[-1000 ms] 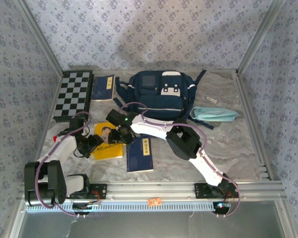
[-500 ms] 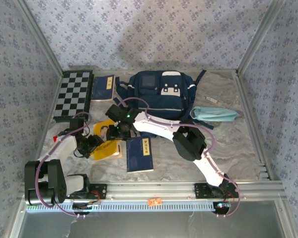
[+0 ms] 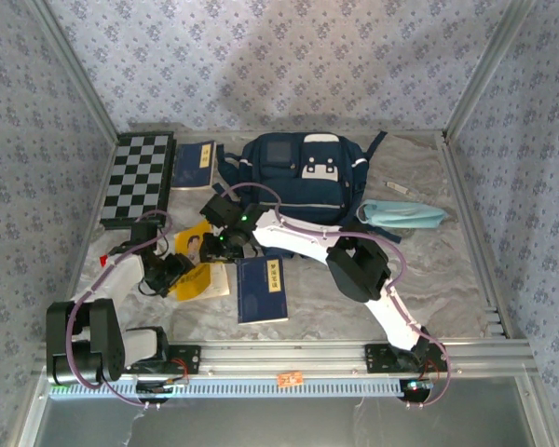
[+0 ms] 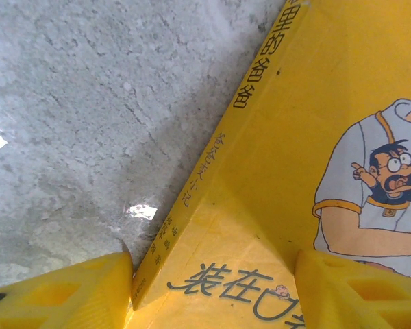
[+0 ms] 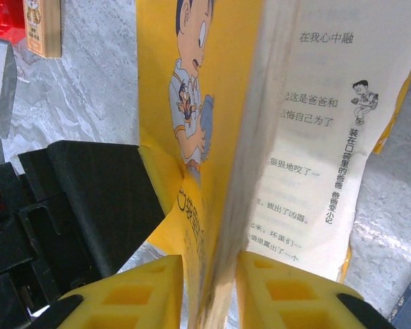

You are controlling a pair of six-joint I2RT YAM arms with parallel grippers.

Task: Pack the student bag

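Note:
The student bag (image 3: 303, 177), navy with white patches, lies at the back middle of the table. A yellow cartoon-cover book (image 3: 203, 277) lies partly open on the table in front of it. My right gripper (image 3: 224, 244) is shut on the yellow book (image 5: 233, 68), one finger on the cover and one on the printed pages (image 5: 211, 264). My left gripper (image 3: 172, 270) stands open at the yellow book's (image 4: 281, 137) lower corner. One of its fingers (image 4: 68, 295) touches the spine, and the other lies against the cover.
A blue book (image 3: 263, 287) lies flat just right of the yellow one. Another blue book (image 3: 194, 165) and a chessboard (image 3: 138, 179) are at the back left. A light-blue pouch (image 3: 402, 214) and a pen (image 3: 398, 189) lie right of the bag.
My right gripper has risen at the yellow book and closed on its cover and pages. The book has come partly open. The left gripper has stayed in place.

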